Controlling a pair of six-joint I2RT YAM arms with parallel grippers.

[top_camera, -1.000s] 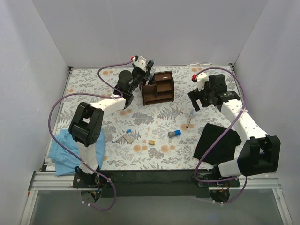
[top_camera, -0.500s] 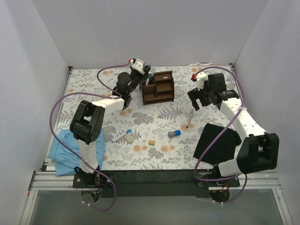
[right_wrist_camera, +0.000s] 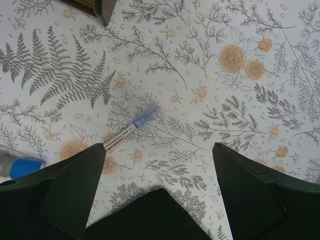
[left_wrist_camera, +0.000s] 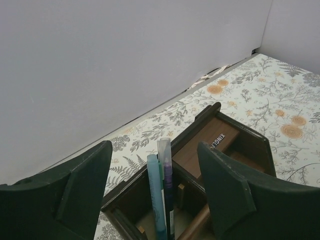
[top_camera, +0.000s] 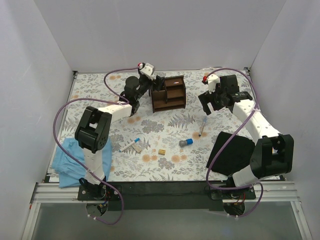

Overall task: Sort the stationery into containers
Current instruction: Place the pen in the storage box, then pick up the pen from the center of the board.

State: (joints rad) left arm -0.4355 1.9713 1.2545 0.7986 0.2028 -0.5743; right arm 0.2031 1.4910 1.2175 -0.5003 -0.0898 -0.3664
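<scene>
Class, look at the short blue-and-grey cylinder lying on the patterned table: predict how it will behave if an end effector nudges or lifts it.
The cylinder lies on its side, so a sideways nudge would probably roll it. It looks small and rigid, so it is likely light to lift. Its round body might slip in a pinch grip.

Plain white walls are enclosing the counter on three sides, and a floral-patterned sheet is covering its surface under even light.
</scene>
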